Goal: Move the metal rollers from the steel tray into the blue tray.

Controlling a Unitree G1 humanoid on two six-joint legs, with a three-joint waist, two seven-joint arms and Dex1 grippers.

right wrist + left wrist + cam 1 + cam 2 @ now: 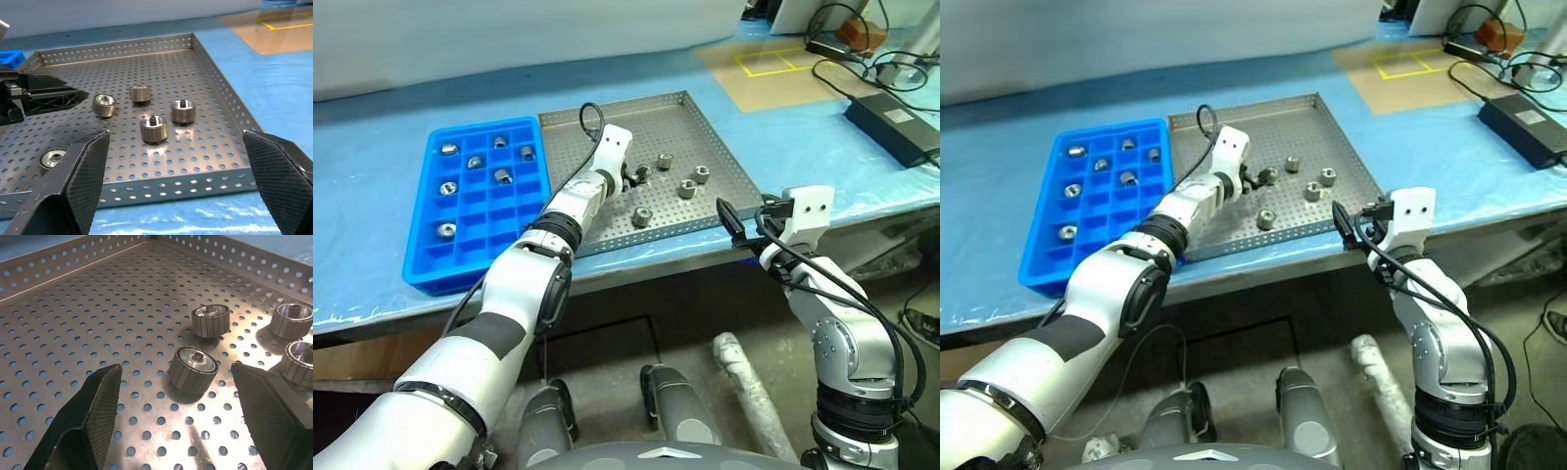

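On the blue-covered tabletop (pixel 372 157), the square silvery perforated steel tray (pixel 705 127) holds five small shiny grey metal rollers (pixel 686 188), loosely grouped toward its right half. The left claw (pixel 173 382) hangs low over the tray floor, its black fingers (pixel 100 396) spread wide with one roller lying between them, untouched. Just left of it, touching the steel tray, the bright blue plastic compartment tray (pixel 421 269) carries seven rollers in separate cells. The right claw (pixel 171 161) is spread fully, off the tray's near right corner.
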